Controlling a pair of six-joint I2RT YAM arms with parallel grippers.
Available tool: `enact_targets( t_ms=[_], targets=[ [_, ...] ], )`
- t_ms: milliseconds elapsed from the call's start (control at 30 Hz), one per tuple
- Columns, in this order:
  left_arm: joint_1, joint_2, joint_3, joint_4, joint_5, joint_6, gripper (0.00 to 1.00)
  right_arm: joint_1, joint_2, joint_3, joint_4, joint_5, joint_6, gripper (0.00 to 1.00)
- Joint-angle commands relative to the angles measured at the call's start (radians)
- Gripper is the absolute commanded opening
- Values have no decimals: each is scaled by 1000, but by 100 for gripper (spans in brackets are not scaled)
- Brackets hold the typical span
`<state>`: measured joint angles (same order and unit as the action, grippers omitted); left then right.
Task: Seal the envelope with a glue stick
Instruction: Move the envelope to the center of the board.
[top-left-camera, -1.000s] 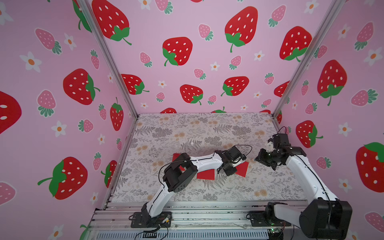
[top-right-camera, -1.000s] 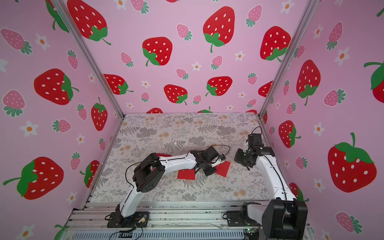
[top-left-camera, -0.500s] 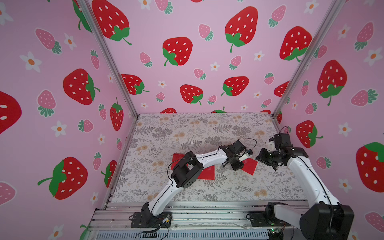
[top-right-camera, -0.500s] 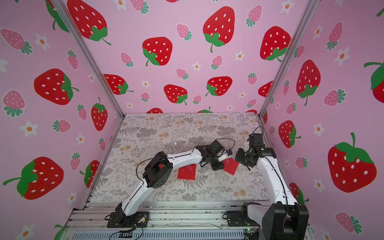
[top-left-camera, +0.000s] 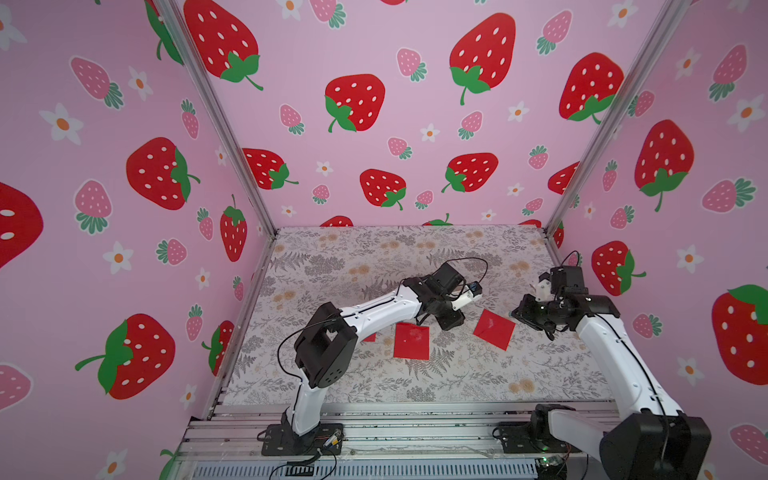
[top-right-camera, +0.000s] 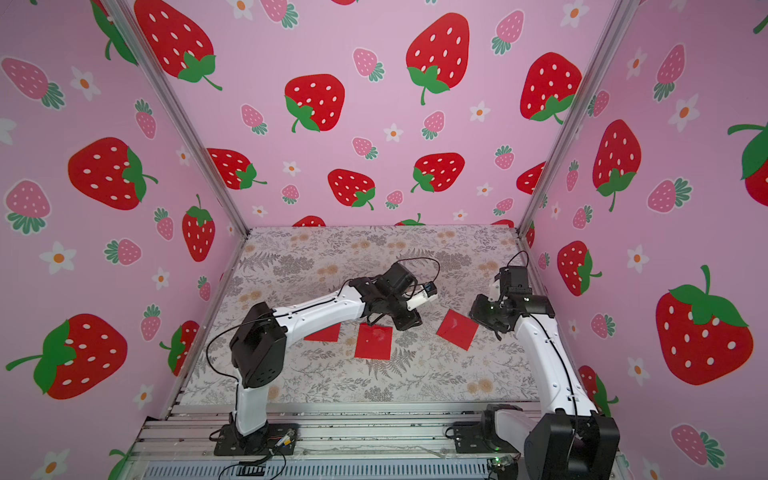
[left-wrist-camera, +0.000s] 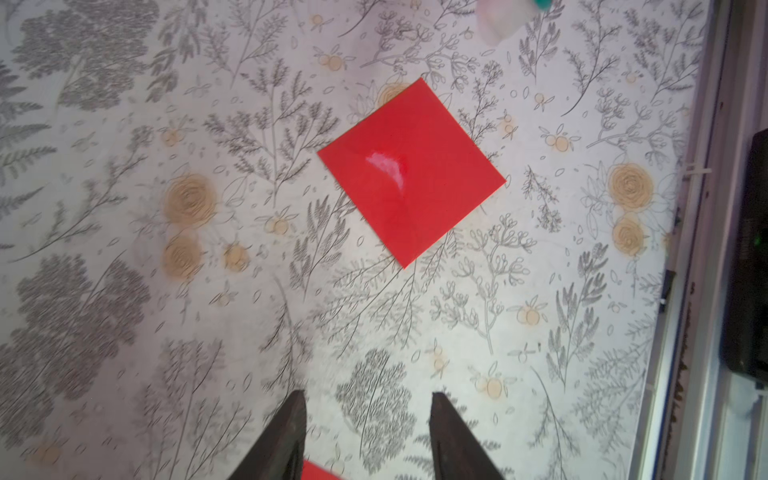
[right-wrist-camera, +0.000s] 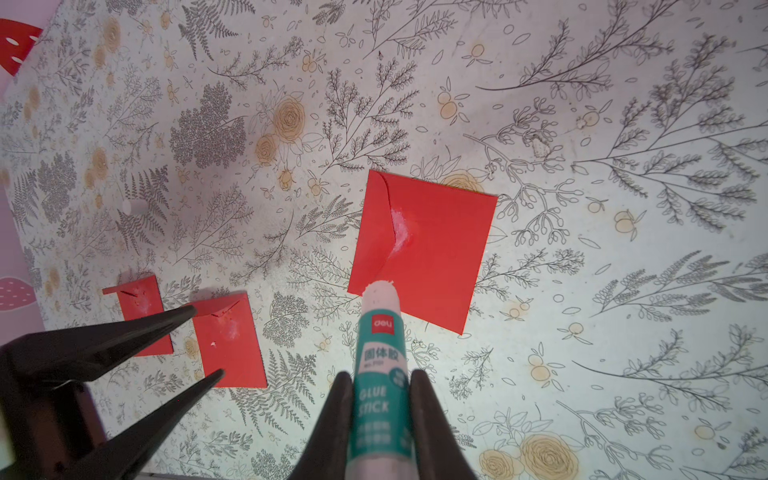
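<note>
The flowered counter (top-left-camera: 374, 374) carries everything. The left arm (top-left-camera: 374, 307) stretches low from its base toward the middle, its elbow bent. Its left hand (left-wrist-camera: 368, 399) is open and empty above the counter. The right arm (top-left-camera: 611, 353) rises from its base and bends inward, with the wrist tipped down. Three red squares lie flat: a right envelope (right-wrist-camera: 424, 249), a middle envelope (top-left-camera: 411, 340) and a third envelope (top-right-camera: 324, 332) partly under the left arm. The right hand (right-wrist-camera: 380, 374) grips the glue stick (right-wrist-camera: 380, 328), whose bare tip points at a corner of the right envelope. I cannot tell whether it touches.
</note>
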<state>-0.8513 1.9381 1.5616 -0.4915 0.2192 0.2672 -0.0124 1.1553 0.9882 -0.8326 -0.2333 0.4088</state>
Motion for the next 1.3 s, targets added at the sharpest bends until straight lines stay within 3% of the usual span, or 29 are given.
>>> enact_targets(
  t_ms=[0, 233, 367, 533, 1267],
  targets=[
    [61, -73, -108, -43, -22, 33, 51, -6, 6, 5, 7, -22, 12, 0],
    [187, -163, -248, -35, -40, 52, 51, -6, 61, 40, 4, -40, 7, 0],
    [217, -178, -311, -1, -112, 52, 49, -5, 77, 56, -3, -38, -5, 0],
    [256, -208, -396, 57, -108, 66, 50, -4, 90, 68, -11, -30, -8, 0],
    [291, -109, -352, 0, -41, 128, 49, 12, 133, 102, -32, -26, -17, 0]
  ],
)
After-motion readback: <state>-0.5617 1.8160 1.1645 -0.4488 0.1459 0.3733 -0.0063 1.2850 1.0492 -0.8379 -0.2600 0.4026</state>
